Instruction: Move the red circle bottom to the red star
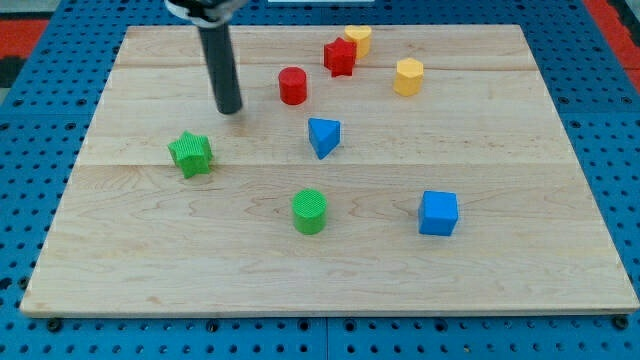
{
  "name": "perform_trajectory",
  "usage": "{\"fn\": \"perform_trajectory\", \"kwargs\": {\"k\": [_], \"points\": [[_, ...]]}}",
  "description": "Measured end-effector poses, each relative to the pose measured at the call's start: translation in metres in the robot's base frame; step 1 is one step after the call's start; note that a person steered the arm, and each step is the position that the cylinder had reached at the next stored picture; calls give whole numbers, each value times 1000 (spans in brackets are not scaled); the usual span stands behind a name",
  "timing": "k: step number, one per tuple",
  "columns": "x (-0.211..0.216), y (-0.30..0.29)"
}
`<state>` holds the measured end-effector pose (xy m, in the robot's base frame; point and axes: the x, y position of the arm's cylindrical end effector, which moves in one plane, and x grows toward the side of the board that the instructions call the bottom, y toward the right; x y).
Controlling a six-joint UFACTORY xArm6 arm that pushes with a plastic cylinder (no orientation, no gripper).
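My tip [230,108] rests on the wooden board [520,270] in its upper left part, the dark rod [219,62] rising from it toward the view's top edge. This arm has no fingers to release or clench — the rod simply ends in the tip, and it touches no block. The red circle [292,86] stands just to the view's right of the tip, a little higher, with a clear strip of board between them. The red star [340,57] lies up and to the right of the red circle, near but apart from it, and touches or nearly touches a yellow block [358,40] behind it at the view's top; that block's shape is hard to make out. A second yellow block [408,76], which looks six-sided, sits further right, apart from the pair. Below the red circle is the blue triangle [323,136], near the board's middle. The green star [190,153] lies below and left of the tip, well apart from it. The green circle [309,211] stands toward the view's bottom, below the blue triangle, and the blue cube [438,213] is to its right at much the same height. The board rests on a blue perforated surface [40,120]. No brand, label or writing can be read anywhere — the blocks and the board are plain.
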<state>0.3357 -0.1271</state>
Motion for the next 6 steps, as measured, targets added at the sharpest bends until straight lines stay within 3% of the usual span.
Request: {"fn": "perform_trajectory", "kwargs": {"k": [1, 2, 6], "points": [[-32, 67], [-25, 102], [-6, 129]]}}
